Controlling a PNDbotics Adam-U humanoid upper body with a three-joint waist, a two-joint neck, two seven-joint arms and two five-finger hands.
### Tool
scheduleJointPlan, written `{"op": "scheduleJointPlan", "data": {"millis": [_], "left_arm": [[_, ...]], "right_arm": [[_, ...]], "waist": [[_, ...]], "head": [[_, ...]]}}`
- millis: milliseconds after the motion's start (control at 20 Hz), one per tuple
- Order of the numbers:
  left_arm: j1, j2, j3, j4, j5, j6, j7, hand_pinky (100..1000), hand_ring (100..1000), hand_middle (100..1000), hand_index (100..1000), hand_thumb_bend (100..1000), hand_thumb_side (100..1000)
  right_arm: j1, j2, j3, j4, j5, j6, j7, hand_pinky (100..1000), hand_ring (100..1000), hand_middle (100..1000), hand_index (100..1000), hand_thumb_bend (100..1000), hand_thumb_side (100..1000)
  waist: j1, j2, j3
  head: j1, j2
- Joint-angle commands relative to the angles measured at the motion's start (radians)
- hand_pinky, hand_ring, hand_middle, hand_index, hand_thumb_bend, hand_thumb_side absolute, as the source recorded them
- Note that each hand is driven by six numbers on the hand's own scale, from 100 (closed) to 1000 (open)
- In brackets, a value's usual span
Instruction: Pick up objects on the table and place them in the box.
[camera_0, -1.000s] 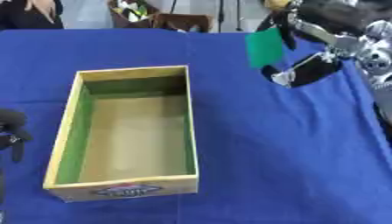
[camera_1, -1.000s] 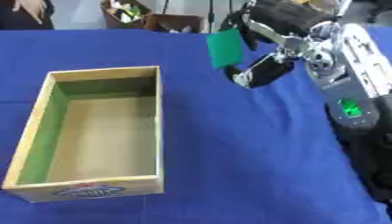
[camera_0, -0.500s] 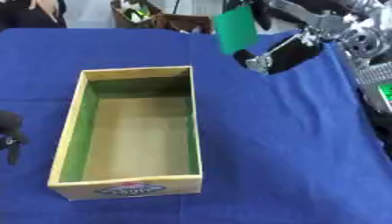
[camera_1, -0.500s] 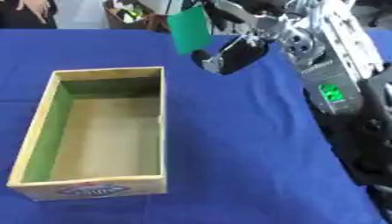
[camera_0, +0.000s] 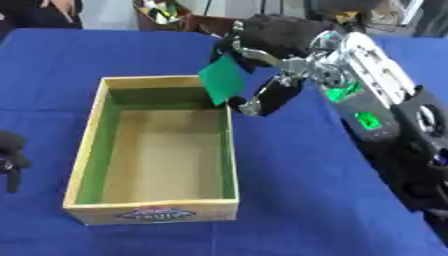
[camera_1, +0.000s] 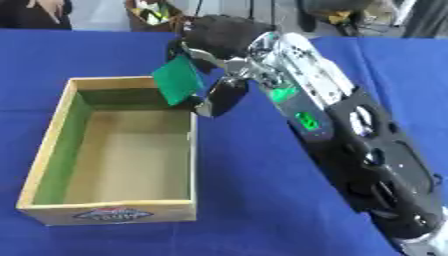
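We are pinching a flat green card (camera_0: 222, 80) in our right hand (camera_0: 267, 47), holding it tilted above the far right corner of the wooden box (camera_0: 87, 155); our left hand (camera_0: 10, 152) is resting at the left edge, its fingers unreadable.

Bright, even overhead light; faint shadow inside the box (camera_0: 157, 150). Both views soft, right hand (camera_0: 271, 45) blurred, perhaps from motion.

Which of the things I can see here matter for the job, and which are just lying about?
In the job:
- flat green card
- right robot hand holding it
- open wooden box

Lying about:
- idle left robot hand
- blue tablecloth
- clutter beyond the table
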Motion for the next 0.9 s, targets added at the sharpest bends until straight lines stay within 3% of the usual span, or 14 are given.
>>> {"op": "scheduleJointPlan", "data": {"millis": [50,300,650,800,850,900], "left_arm": [[-0.006,0.014,-0.01,-0.016,0.007,-0.002,-0.009,100,355,486,466,100,897],[-0.008,0.014,-0.015,-0.015,0.009,-0.003,-0.015,100,355,486,466,100,898],[-0.012,0.013,-0.018,-0.013,0.01,-0.001,-0.022,100,356,487,467,100,901],[-0.012,0.012,-0.019,-0.013,0.011,0.0,-0.023,100,356,487,467,100,902],[-0.013,0.012,-0.019,-0.013,0.011,-0.001,-0.024,100,356,487,467,100,901],[-0.014,0.012,-0.019,-0.014,0.011,-0.001,-0.024,100,356,487,466,100,901]], "right_arm": [[-0.027,0.017,0.012,0.05,0.022,-0.019,0.007,660,689,302,190,100,198],[-0.033,0.049,0.031,0.123,0.043,-0.043,0.02,658,687,307,193,100,198],[-0.045,0.078,0.069,0.15,0.057,-0.083,0.027,661,696,331,213,100,198],[-0.047,0.085,0.081,0.157,0.066,-0.109,0.039,678,723,386,306,100,198],[-0.046,0.086,0.082,0.159,0.065,-0.119,0.047,702,764,477,477,100,199],[-0.046,0.087,0.082,0.159,0.062,-0.131,0.058,715,780,517,537,100,201]], "waist": [[0.002,-0.023,0.006],[-0.002,-0.021,0.018],[-0.009,-0.019,0.033],[-0.012,-0.019,0.039],[-0.012,-0.019,0.039],[-0.012,-0.019,0.04]], "head": [[-0.008,0.001],[-0.014,0.002],[-0.024,0.002],[-0.028,0.002],[-0.028,0.002],[-0.028,0.002]]}}
